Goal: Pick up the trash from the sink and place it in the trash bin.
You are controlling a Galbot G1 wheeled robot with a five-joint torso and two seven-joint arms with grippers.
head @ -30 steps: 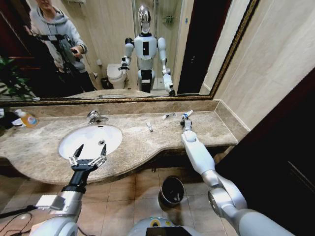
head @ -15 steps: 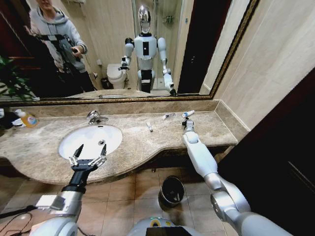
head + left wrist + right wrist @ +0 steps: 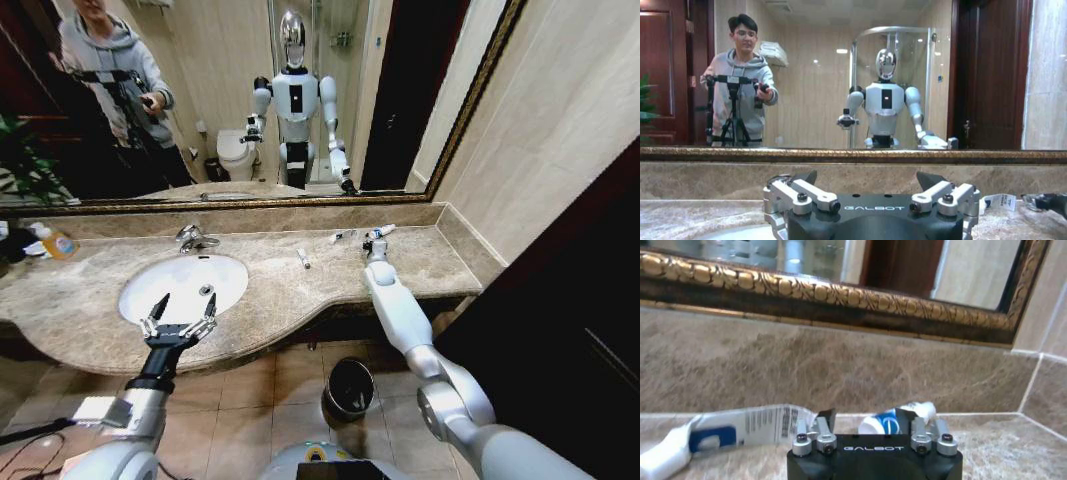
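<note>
The white oval sink lies at the counter's left. My left gripper hovers open over its front rim, holding nothing, and its fingers stand spread in the left wrist view. Trash lies on the marble to the right of the basin: a small white tube, a clear-wrapped tube and a blue-capped white tube. My right gripper is low over the counter just in front of the blue-capped tube, open, beside a barcode-printed white tube. The black trash bin stands on the floor below.
A chrome faucet rises behind the basin. A bottle of orange liquid stands at the far left by the mirror. The back wall and a side wall close off the counter's right corner. A person is reflected in the mirror.
My right gripper has shifted a little left and toward the back wall, nearer the blue-capped tube. The left arm has stayed still.
</note>
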